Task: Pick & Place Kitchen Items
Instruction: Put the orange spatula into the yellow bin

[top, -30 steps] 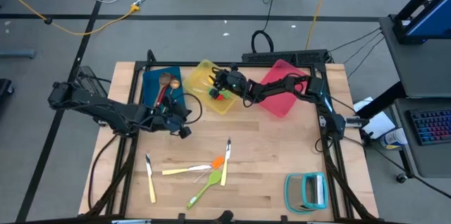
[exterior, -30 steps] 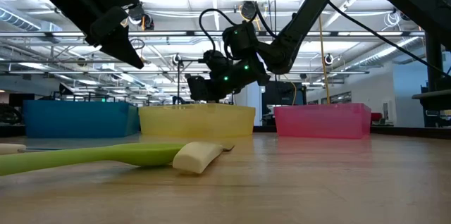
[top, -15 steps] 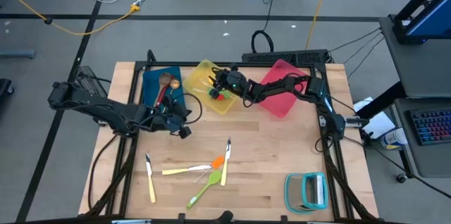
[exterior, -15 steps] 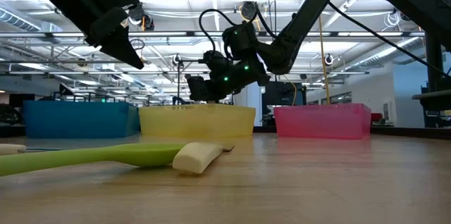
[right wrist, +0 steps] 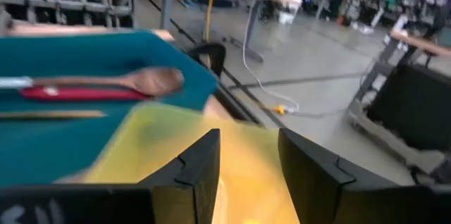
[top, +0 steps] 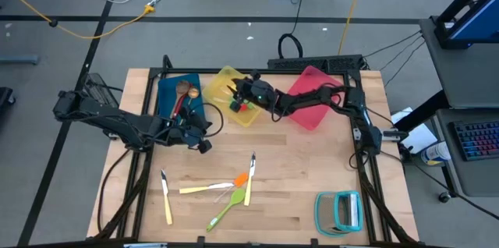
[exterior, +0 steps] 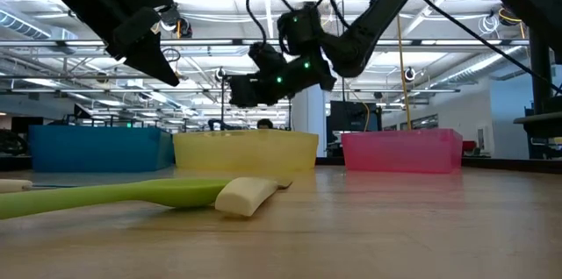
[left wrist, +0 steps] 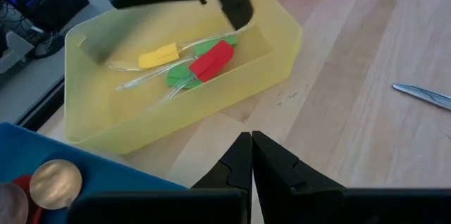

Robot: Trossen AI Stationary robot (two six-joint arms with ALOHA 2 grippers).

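My right gripper (top: 231, 90) hovers open and empty above the yellow bin (top: 234, 96), which holds a red spatula (left wrist: 211, 60), a green one (left wrist: 187, 76) and a yellow one (left wrist: 158, 56). The blue bin (top: 165, 104) holds a wooden spoon (right wrist: 120, 81), a red spoon (right wrist: 77, 94) and a brass one (left wrist: 53, 182). My left gripper (top: 204, 147) hangs shut and empty above the table, near the blue bin's near right corner. Near the front edge lie a lime-green spoon (top: 222, 213), an orange spatula (top: 242, 178) and cream-handled cutlery (top: 166, 197).
A pink bin (top: 312, 100) stands to the right of the yellow one, under the right arm. A teal-framed rack (top: 339, 210) sits at the near right corner. Bare wood lies between the bins and the utensils in front.
My right gripper has risen above the yellow bin and shifted a little toward the table's left edge, with nothing in it.
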